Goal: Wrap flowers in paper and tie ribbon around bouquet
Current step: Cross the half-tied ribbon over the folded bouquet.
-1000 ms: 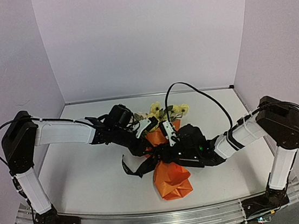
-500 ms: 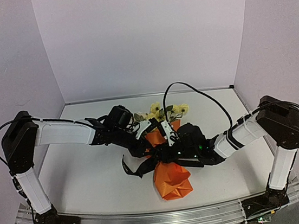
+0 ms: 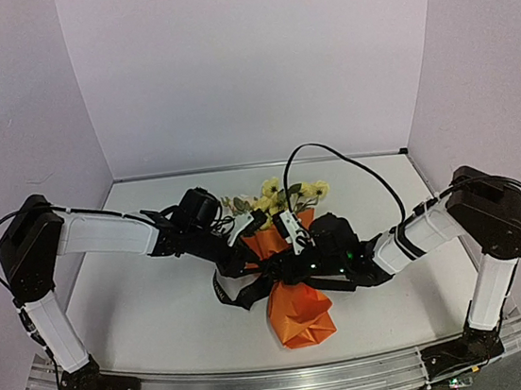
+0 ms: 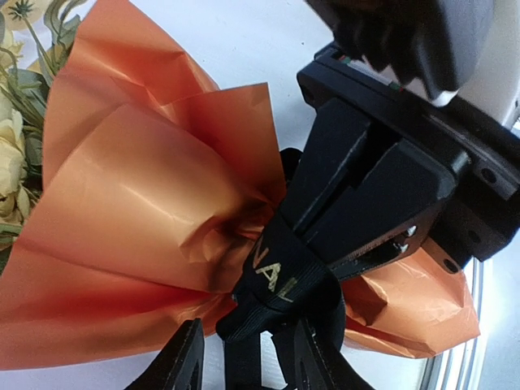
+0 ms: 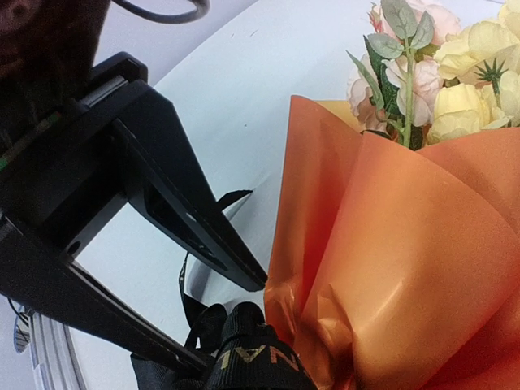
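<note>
Top external view shows the bouquet (image 3: pixel 299 310) lying mid-table, flowers (image 3: pixel 289 192) pointing to 12 o'clock and the orange paper (image 4: pixel 146 203) tail to 6 o'clock. The right gripper (image 4: pixel 296 236) is clenched on the black ribbon (image 4: pixel 276 280) at the cinched waist. The left gripper (image 4: pixel 248 364), reaching in from 9 o'clock, stands released, fingers (image 4: pixel 183 361) straddling the ribbon's strands

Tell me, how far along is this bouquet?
Done: the flowers sit wrapped in the orange paper, pinched at the waist. In hand: the black ribbon at that waist, the right hand shut on it, the left hand open around its strands. Remaining: no finished bow shows yet.
</note>
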Controlling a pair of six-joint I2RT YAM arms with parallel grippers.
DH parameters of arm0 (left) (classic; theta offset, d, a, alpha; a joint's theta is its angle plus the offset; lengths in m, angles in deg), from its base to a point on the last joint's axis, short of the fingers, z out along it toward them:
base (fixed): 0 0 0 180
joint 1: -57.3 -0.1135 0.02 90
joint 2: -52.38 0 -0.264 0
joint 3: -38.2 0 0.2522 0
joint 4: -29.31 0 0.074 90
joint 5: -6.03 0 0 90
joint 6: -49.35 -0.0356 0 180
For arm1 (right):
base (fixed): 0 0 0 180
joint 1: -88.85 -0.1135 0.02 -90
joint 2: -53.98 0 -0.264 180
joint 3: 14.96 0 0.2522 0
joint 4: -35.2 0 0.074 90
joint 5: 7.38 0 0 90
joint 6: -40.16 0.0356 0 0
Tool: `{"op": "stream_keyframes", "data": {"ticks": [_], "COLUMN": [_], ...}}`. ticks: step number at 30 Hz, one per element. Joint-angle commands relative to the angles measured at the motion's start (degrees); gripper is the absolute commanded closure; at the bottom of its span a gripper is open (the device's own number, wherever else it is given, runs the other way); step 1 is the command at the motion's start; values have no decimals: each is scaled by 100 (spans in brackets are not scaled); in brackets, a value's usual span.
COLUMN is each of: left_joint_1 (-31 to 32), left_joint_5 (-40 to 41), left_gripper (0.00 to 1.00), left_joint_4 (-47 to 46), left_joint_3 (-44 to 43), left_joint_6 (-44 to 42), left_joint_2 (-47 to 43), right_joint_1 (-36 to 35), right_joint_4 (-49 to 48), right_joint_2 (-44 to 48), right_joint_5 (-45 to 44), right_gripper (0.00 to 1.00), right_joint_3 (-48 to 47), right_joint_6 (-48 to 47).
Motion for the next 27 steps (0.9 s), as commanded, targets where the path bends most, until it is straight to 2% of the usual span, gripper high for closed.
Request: {"op": "stream_keyframes", "data": {"ticks": [1, 16, 27], "left_joint_1": [-108, -208, -207], "left_joint_5": [-184, -228, -466], "left_gripper": [59, 66, 66], "left_joint_4": [-273, -159, -35], "left_joint_3": [53, 40, -154], "left_joint_6": [-92, -447, -648], "left_joint_2": [-409, -298, 0], "right_joint_1": [28, 27, 32], "right_joint_4": [-138, -138, -144], "right_joint_2": [190, 151, 130], "right_joint_5": [126, 194, 280], "right_gripper": [100, 100, 100], "right_joint_3": [-81, -121, -179], "right_joint_6": [-48, -73, -82]}}
